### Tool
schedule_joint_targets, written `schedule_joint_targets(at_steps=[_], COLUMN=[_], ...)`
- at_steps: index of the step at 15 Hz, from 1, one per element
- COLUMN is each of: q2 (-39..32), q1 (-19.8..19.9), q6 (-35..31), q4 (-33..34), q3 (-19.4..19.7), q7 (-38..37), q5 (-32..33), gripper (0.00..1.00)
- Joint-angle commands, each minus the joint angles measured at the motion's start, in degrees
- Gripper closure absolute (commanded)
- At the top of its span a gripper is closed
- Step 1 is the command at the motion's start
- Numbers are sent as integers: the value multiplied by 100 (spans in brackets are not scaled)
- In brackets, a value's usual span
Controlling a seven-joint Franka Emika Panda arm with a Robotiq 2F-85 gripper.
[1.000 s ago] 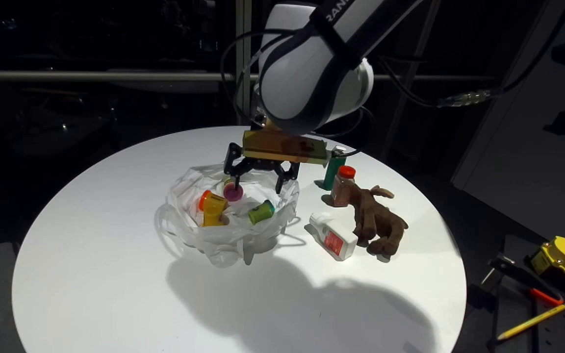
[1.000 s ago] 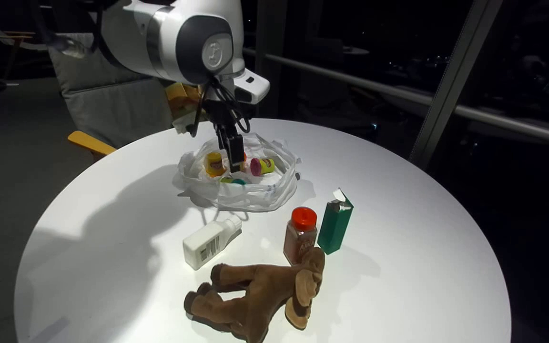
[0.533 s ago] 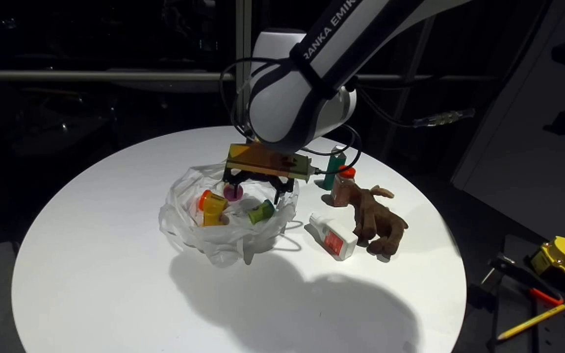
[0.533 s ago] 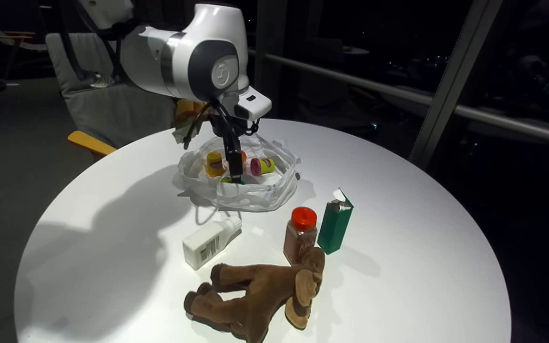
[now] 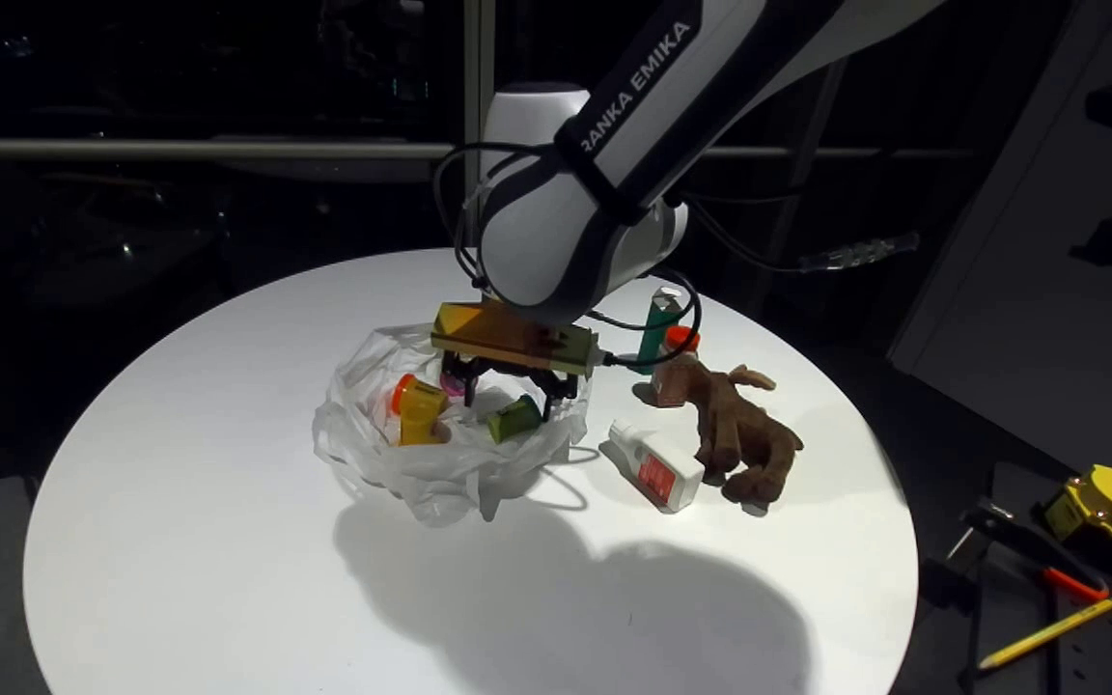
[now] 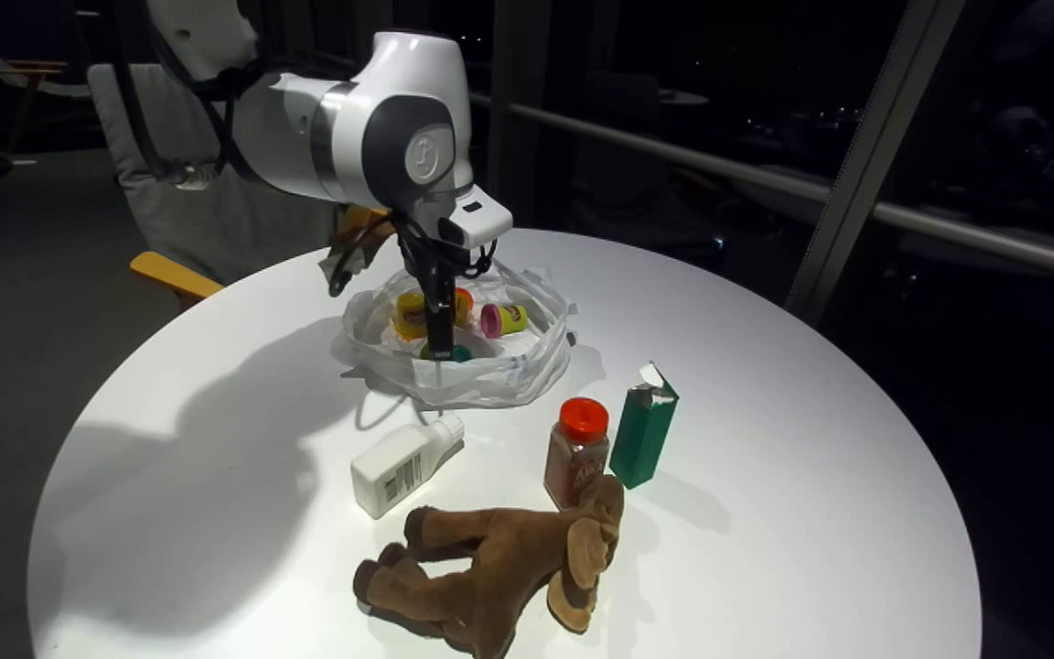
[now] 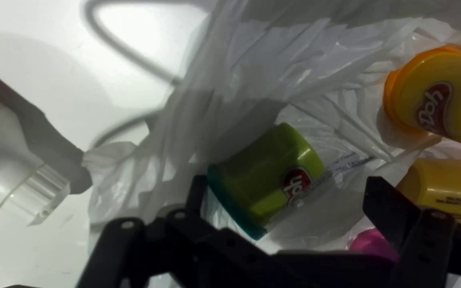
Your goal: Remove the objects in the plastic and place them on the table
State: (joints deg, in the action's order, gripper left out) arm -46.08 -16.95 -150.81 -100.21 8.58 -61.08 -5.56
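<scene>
The claw [image 5: 508, 409] is spread wide. In the wrist view, the green tub [image 7: 264, 174] shows between its fingers [image 7: 384, 206]; it is hard to tell if they touch. That tub lies in the bag [image 6: 490, 383], by the rim, with two yellow tubs [image 7: 442, 96] and a pink-lidded tub [image 6: 504, 320]. On the table [image 5: 189, 463], the white bottle [image 6: 402, 469] lies near the bag. Farther off stand the jar [image 6: 575, 462] and green box [image 6: 642, 439]. The brown toy [image 6: 504, 554] lies by the jar, toward the table's edge.
</scene>
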Motion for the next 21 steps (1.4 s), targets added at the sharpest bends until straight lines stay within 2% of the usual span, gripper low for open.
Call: schedule_joint_targets(at_steps=[1, 2, 3, 6, 12, 13, 14, 16, 18, 21], q2=[-221, -257, -293, -308, -90, -63, -30, 49, 118, 248], q1=[-103, -112, -119, -82, -45, -31, -29, 10, -71, -183], q6=[158, 132, 129, 142, 143, 164, 221, 438, 606, 736], q4=[348, 389, 435, 505, 367, 356, 341, 311, 309, 338], q3=[184, 220, 254, 249, 231, 228, 245, 208, 277, 358], q7=[-402, -451, -493, -542, -501, -483, -458, -407, -503, -645], q5=[163, 190, 219, 221, 227, 228, 257, 261, 360, 622], gripper=[0, 11, 26, 51, 95, 100, 100, 65, 54, 31])
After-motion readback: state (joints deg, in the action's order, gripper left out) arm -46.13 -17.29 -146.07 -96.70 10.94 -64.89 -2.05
